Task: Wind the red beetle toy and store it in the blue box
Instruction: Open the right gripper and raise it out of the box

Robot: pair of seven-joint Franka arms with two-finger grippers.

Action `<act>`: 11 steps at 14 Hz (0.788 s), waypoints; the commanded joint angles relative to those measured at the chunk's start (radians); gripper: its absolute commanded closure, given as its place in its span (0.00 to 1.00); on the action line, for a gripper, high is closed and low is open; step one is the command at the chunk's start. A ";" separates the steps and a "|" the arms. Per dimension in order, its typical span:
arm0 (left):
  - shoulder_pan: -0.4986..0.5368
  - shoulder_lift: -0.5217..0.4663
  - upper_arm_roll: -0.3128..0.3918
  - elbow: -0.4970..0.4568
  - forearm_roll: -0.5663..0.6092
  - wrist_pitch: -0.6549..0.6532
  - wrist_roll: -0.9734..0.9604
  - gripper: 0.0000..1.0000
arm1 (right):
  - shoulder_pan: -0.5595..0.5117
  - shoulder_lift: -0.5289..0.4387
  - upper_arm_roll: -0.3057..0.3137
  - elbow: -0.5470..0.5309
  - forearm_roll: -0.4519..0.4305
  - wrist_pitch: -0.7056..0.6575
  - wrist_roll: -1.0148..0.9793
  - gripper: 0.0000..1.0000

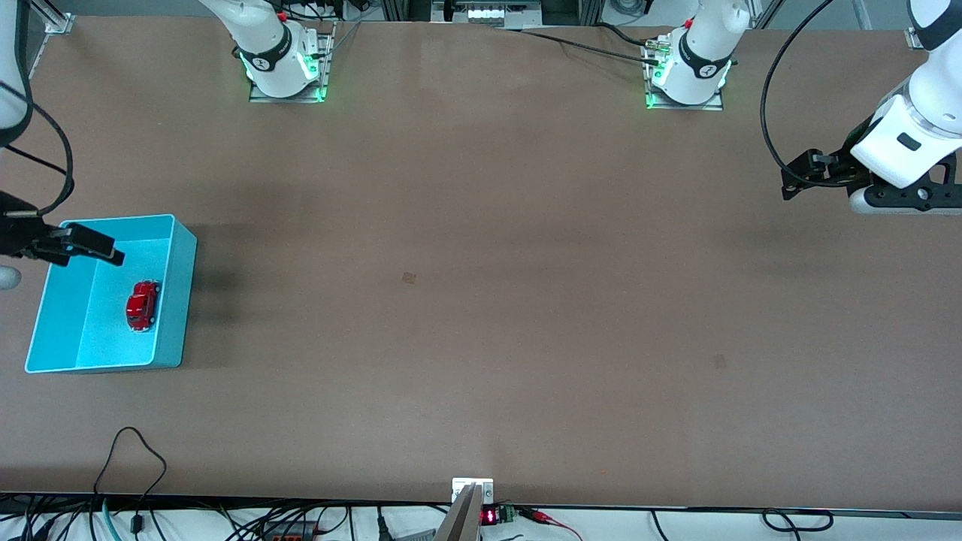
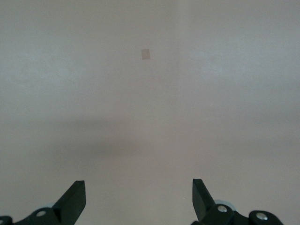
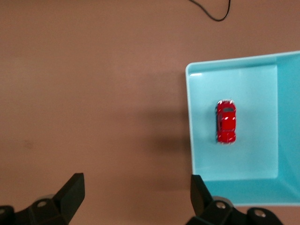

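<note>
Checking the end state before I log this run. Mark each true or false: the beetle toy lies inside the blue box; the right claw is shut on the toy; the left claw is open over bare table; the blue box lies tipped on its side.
1. The red beetle toy lies inside the blue box: true.
2. The right claw is shut on the toy: false. It is open and empty, over the box's edge.
3. The left claw is open over bare table: true.
4. The blue box lies tipped on its side: false. It stands upright, opening upward.
</note>
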 commanded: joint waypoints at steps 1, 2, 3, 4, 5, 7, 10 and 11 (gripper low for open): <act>0.002 0.007 0.002 0.025 -0.007 -0.019 0.018 0.00 | 0.016 -0.024 -0.010 0.058 -0.029 -0.130 0.071 0.00; 0.002 0.007 0.002 0.025 -0.007 -0.019 0.018 0.00 | 0.018 -0.030 -0.007 0.093 -0.064 -0.194 0.071 0.00; 0.002 0.007 0.002 0.025 -0.007 -0.019 0.018 0.00 | 0.018 -0.029 0.002 0.151 -0.119 -0.225 0.068 0.00; 0.002 0.007 0.002 0.025 -0.007 -0.019 0.018 0.00 | 0.010 -0.029 0.003 0.181 -0.129 -0.228 0.070 0.00; 0.002 0.007 0.002 0.025 -0.007 -0.019 0.018 0.00 | 0.003 -0.027 0.003 0.183 -0.124 -0.225 0.073 0.00; 0.002 0.007 0.002 0.025 -0.007 -0.019 0.018 0.00 | -0.010 -0.021 0.001 0.164 -0.112 -0.233 0.131 0.00; 0.002 0.007 0.002 0.025 -0.007 -0.019 0.018 0.00 | -0.007 -0.046 0.006 0.074 -0.106 -0.218 0.133 0.00; 0.002 0.007 0.002 0.025 -0.007 -0.019 0.020 0.00 | -0.011 -0.047 0.006 0.063 -0.104 -0.207 0.119 0.00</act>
